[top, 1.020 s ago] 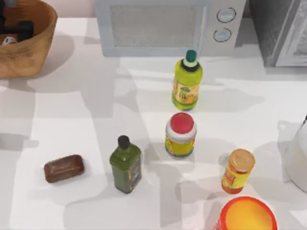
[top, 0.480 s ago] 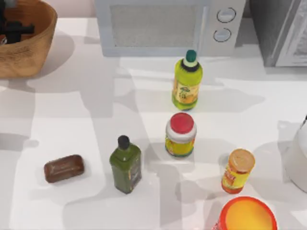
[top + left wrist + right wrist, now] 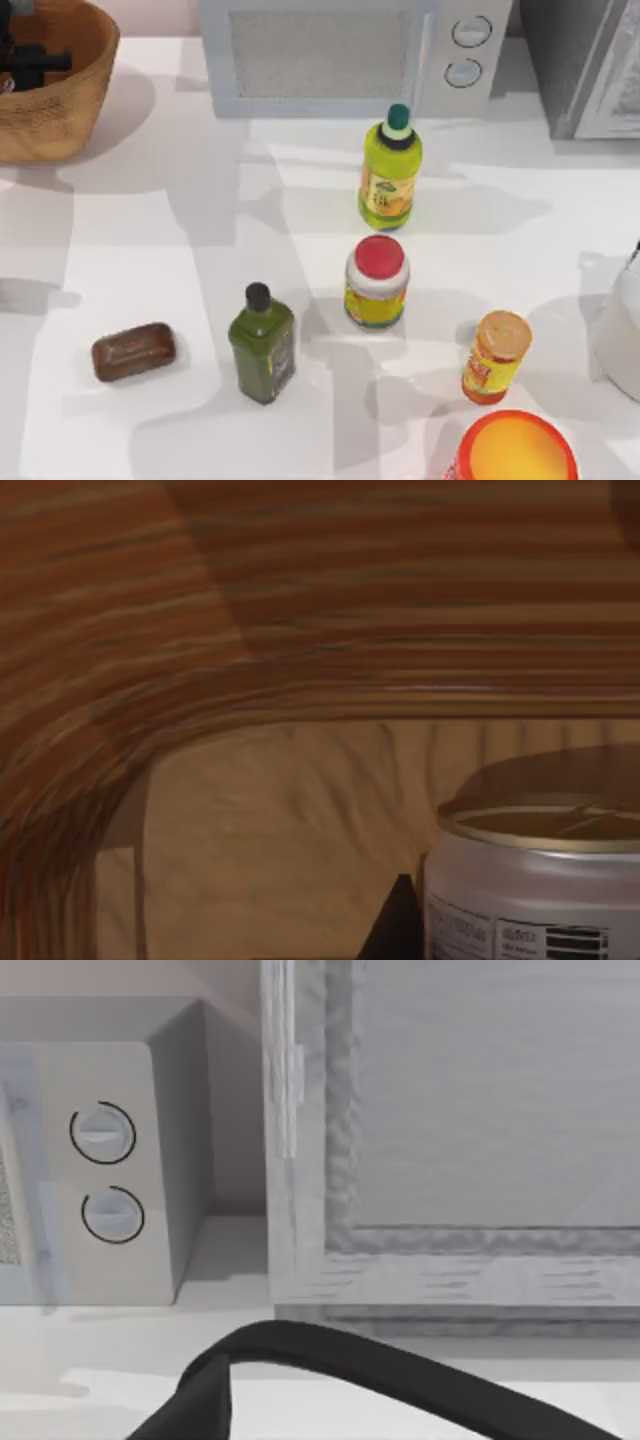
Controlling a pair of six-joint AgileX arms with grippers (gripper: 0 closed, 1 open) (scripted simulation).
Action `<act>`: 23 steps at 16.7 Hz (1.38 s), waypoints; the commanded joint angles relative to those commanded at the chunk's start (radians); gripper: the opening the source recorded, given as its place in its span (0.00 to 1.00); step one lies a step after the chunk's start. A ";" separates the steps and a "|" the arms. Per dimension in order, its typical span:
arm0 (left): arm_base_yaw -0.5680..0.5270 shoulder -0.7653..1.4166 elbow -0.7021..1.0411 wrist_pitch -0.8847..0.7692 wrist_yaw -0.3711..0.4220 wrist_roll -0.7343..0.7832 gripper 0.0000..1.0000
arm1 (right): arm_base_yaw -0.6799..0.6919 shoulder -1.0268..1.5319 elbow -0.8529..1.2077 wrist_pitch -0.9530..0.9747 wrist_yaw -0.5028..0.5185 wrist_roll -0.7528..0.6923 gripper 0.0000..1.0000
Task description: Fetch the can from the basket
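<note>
Inside the basket [image 3: 300, 600], the left tool [image 3: 25, 62] sits beside the can [image 3: 535, 880].

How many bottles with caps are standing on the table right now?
2: the green-capped yellow bottle in front of the microwave, and the dark green bottle beside the brown bar.

Left gripper [image 3: 22, 62]: matte black, blocky, w/ a short cross-bar shape, upper left corner of top view; grey bit of arm above it at the frame edge. Left wrist view: one black pointed fingertip [image 3: 397, 925], bottom centre. Right wrist view: black curved band across the bottom, smooth, no markings visible.
</note>
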 joint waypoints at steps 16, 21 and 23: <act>-0.068 -0.930 -0.842 0.348 -0.020 -0.015 0.00 | 0.000 0.000 0.000 0.000 0.000 0.000 1.00; -0.097 -1.625 -1.430 0.635 -0.042 -0.039 0.00 | 0.000 0.000 0.000 0.000 0.000 0.000 1.00; -0.105 -1.888 -1.671 0.741 -0.052 -0.052 0.00 | 0.000 0.000 0.000 0.000 0.000 0.000 1.00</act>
